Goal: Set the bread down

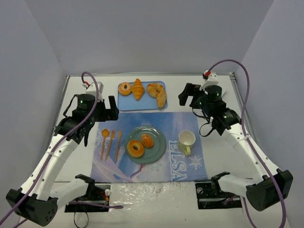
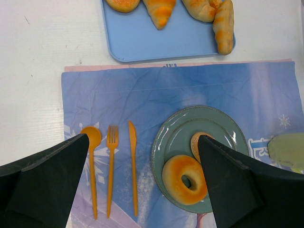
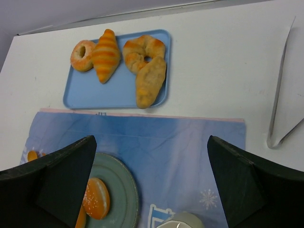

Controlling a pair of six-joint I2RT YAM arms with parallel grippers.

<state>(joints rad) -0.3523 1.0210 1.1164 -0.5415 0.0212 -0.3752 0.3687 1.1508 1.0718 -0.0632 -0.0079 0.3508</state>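
- The bun (image 3: 96, 198) lies on the plate (image 1: 155, 153), on its far half, seeded top up.
- It looks oval in my right wrist view, with its long axis running roughly from my side towards the tray (image 3: 114, 92), slightly tilted. Both ends are rounded alike, so it has no clear pointing end.
- A bagel (image 1: 135, 148) lies flat just beside the bun on the near-left of the same plate. I cannot tell whether they touch.
- The plate sits mid-placemat (image 1: 142, 118), with a spoon (image 1: 104, 142), fork (image 1: 110, 142) and knife (image 1: 118, 145) side by side to its left and a cup (image 1: 186, 140) to its right.
- The tray beyond the placemat holds four more breads.
- My right gripper (image 3: 151, 142) is spread wide with nothing between its fingers. It hangs above the placemat's far right corner, well apart from the bun.
- My left gripper (image 2: 142, 137) is also spread and empty, above the placemat's left side.
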